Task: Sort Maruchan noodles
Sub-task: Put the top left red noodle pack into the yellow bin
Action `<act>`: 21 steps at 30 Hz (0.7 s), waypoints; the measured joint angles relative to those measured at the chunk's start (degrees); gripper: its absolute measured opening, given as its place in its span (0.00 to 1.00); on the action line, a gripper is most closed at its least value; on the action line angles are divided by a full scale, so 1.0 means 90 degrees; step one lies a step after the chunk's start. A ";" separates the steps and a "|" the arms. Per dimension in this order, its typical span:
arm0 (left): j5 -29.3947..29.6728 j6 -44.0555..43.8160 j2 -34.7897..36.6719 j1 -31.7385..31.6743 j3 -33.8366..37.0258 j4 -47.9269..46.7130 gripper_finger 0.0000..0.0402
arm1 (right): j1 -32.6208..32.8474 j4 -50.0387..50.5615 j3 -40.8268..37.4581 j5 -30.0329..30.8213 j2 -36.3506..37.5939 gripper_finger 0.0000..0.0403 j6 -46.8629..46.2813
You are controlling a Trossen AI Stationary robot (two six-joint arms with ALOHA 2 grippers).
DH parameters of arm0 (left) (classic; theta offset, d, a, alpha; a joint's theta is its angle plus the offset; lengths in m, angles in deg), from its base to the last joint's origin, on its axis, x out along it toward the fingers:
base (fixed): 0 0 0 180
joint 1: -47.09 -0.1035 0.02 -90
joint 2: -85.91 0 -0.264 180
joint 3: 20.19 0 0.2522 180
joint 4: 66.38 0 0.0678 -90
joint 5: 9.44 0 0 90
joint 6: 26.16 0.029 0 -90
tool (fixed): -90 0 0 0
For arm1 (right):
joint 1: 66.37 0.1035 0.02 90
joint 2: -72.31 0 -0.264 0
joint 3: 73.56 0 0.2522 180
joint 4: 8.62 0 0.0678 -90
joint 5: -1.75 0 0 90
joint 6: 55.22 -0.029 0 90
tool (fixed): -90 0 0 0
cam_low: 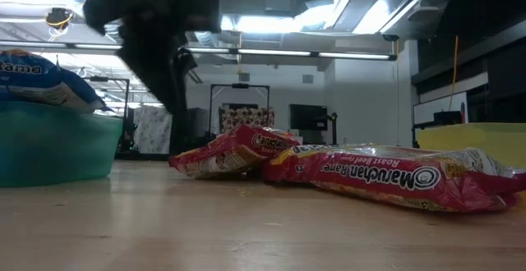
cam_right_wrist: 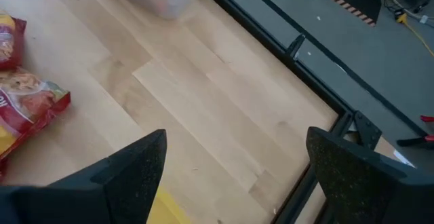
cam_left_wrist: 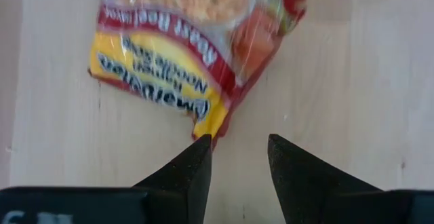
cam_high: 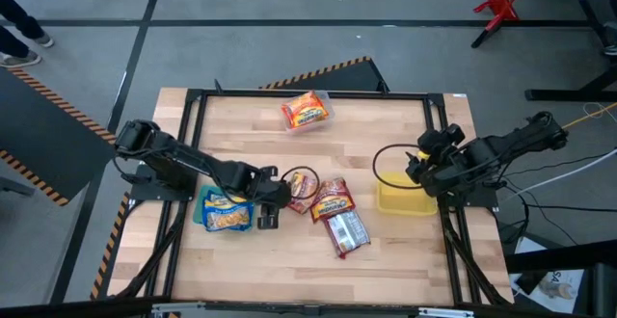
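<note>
The left pincer is seen low over the middle of the counter, just beside the teal bin. Its two dark fingers are partly apart with only bare wood between them; nothing is held, and one fingertip sits at the corner of a red-and-yellow noodle packet.

That packet lies flat on the counter. Two more red packets are found just beside it, touching or overlapping one another. A blue-and-yellow packet rests in the teal bin. An orange-red packet is seen in the clear bin at the far edge of the counter.

In the low view, the red packets lie across the wood, with the teal bin at one side.

The right pincer hangs above the yellow bin, its fingers spread wide and empty.
</note>
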 joint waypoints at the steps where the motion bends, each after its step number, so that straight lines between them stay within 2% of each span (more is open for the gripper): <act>1: -0.0010 -0.0005 0.0000 -0.0003 0.0052 -0.0010 0.36 | 0.0000 -0.0008 0.0000 -0.0022 -0.0006 0.84 -0.0002; 5: -0.0337 -0.0015 0.0002 -0.0088 0.0230 0.0147 0.42 | 0.0001 -0.0037 -0.0002 -0.0039 -0.0007 0.84 -0.0002; 9: -0.0423 -0.0024 0.0002 -0.0171 0.0469 0.0885 0.51 | 0.0002 -0.0192 -0.0002 -0.0041 -0.0007 0.84 0.0000; 16: -0.0357 -0.0004 -0.0051 -0.0362 0.0601 0.0956 0.69 | 0.0002 -0.0203 -0.0002 -0.0041 -0.0007 0.84 0.0000; 21: -0.0073 -0.0040 -0.0266 -0.0414 0.0626 0.1034 0.74 | 0.0002 -0.0204 -0.0002 -0.0041 -0.0007 0.84 0.0000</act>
